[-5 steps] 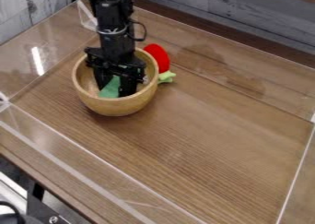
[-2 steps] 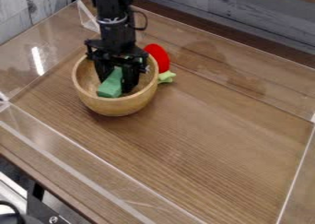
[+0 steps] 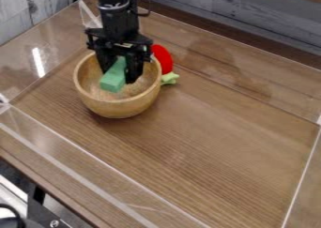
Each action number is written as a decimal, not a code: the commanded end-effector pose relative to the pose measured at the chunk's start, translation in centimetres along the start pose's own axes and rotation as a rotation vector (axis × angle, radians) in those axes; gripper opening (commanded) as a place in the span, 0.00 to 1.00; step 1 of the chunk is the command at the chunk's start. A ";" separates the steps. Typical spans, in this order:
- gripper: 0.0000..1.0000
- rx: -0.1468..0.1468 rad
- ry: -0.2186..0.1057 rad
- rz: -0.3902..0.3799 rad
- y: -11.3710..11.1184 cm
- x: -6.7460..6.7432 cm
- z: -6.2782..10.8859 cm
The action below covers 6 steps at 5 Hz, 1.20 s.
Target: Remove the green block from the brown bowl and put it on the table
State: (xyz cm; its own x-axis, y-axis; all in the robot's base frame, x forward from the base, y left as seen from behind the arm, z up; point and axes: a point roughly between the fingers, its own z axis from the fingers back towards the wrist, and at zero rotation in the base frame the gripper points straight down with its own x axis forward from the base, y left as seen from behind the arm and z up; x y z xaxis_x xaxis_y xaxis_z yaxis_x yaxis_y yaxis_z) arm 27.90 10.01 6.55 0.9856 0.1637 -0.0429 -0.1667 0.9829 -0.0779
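Near edge: bare wood-grain table [image 3: 213,157], clear acrylic walls [image 3: 150,211] all round. Plenty of free surface toward the camera and to the picture's right for a set-down.

Brown bowl [image 3: 115,98], thick-walled, smooth rim, sitting mid-left. Looks empty apart from what hangs over it.

Green block [image 3: 115,78] clamped between the jaws of the gripper [image 3: 122,67], hanging tilted over the bowl's hollow, lower end near rim height; cannot tell whether fully clear of the rim. Likely light, stiff and smooth-faced, probably painted wood or plastic, so inclined to swing or slip if pinched near one end only. Grip appears to sit on the upper part of the bar; a hold across the narrow sides nearer the middle would seem steadier. Not fragile by the look of it.

Just behind the bowl: red rounded toy [image 3: 158,57] with a small green leaf [image 3: 170,78], beside the far-right rim. Worth avoiding on any path to the right.

Farther back: grey wall, nothing else in the way.
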 end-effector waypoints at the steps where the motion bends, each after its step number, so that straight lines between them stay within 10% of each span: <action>1: 0.00 0.010 -0.098 -0.014 -0.6 0.9 3.4; 3: 0.00 -0.017 -0.092 -0.078 -4.4 0.2 4.0; 6: 0.00 -0.040 -0.066 -0.201 -13.6 -1.0 -0.1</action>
State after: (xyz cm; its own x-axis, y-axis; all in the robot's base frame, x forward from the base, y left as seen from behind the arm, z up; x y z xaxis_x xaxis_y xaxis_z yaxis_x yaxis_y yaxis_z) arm 28.72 -3.42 6.35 0.9993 -0.0366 -0.0010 0.0362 0.9926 -0.1155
